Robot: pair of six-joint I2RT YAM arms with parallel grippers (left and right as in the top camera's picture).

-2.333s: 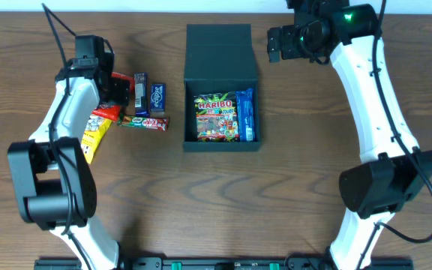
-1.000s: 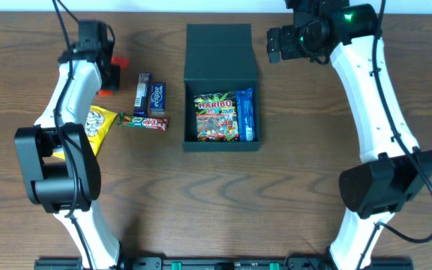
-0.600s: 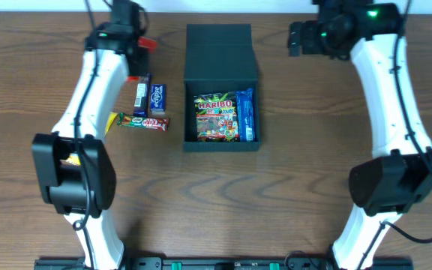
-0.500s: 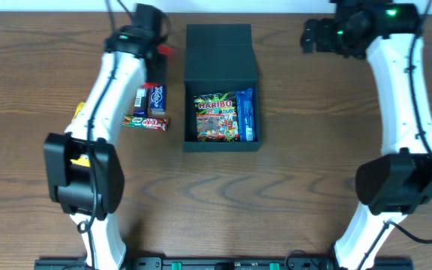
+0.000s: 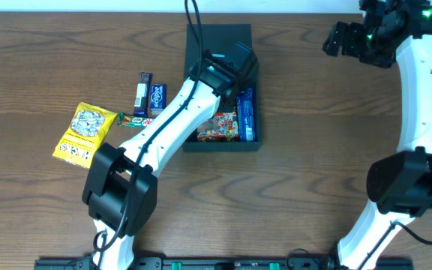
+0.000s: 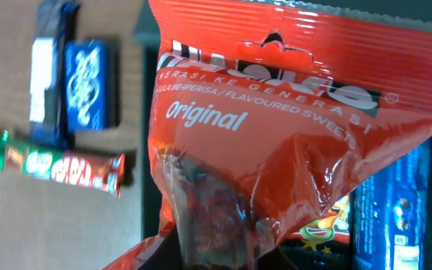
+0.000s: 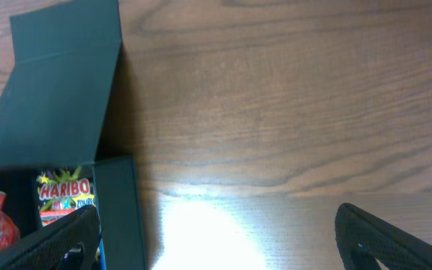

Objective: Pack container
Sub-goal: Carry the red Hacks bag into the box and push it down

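We have the container (image 5: 220,145) lying open at the middle far side of the table (image 5: 313,187), its flap lid laid flat beyond it; a Haribo bag (image 5: 217,127) and a blue packet (image 5: 247,116) already lie inside; our left gripper (image 5: 233,64) hangs over the box, pinching a red packet (image 6: 276,135) not yet released; our right gripper (image 5: 349,41) sits far right, fingers spread, holding nothing; to the left a yellow packet (image 5: 85,131), a green-and-red bar (image 5: 137,120) and two small blue packets (image 5: 149,94) are unpacked, so we judge the job under half done, with the lid to close last.

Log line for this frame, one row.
left pincer: holding red packet over container | right pincer: open, away | packed: Haribo bag, blue packet
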